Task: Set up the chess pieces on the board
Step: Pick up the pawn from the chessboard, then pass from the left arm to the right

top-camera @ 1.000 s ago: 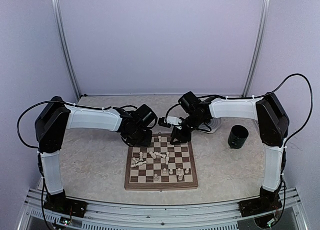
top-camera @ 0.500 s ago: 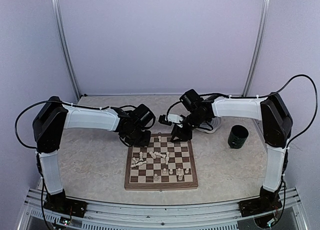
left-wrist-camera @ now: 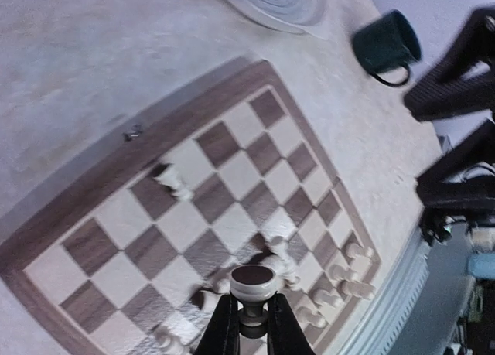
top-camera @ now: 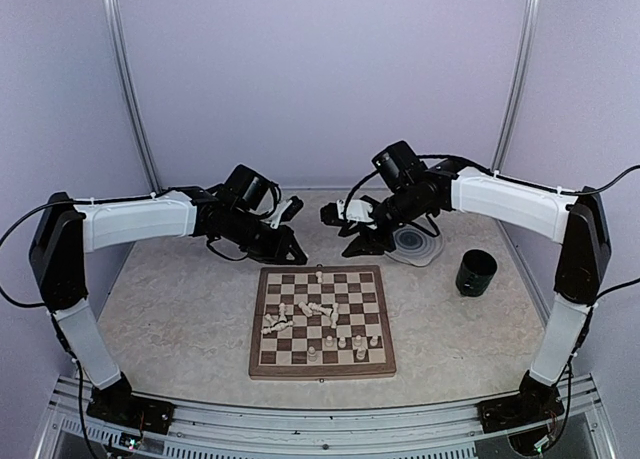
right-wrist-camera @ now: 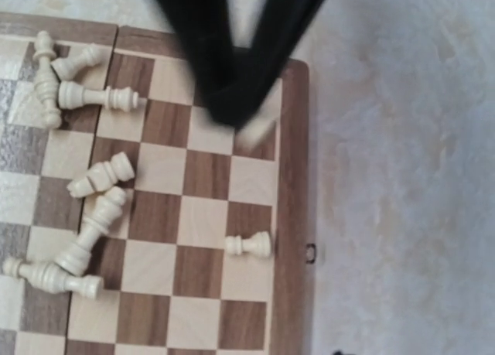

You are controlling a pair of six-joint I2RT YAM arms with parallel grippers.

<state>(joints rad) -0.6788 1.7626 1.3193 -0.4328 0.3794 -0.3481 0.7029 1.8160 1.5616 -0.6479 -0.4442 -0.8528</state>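
The board lies in the middle of the table with several pale chess pieces on it, many tipped over. My left gripper hovers just beyond the board's far-left corner. In the left wrist view it is shut on one cream piece, whose dark base faces the camera above the board. A lone piece lies near the far edge. My right gripper hangs beyond the far edge; its blurred fingers show above the board, the far-edge piece and fallen pieces.
A round grey-ringed plate sits behind the board on the right, under the right arm. A dark green mug stands right of the board. The metal clasp marks the middle of the board's far edge.
The left gripper has shut on a piece at the board's far-left corner and risen with it. Both arms have lifted and drawn back from the far edge.
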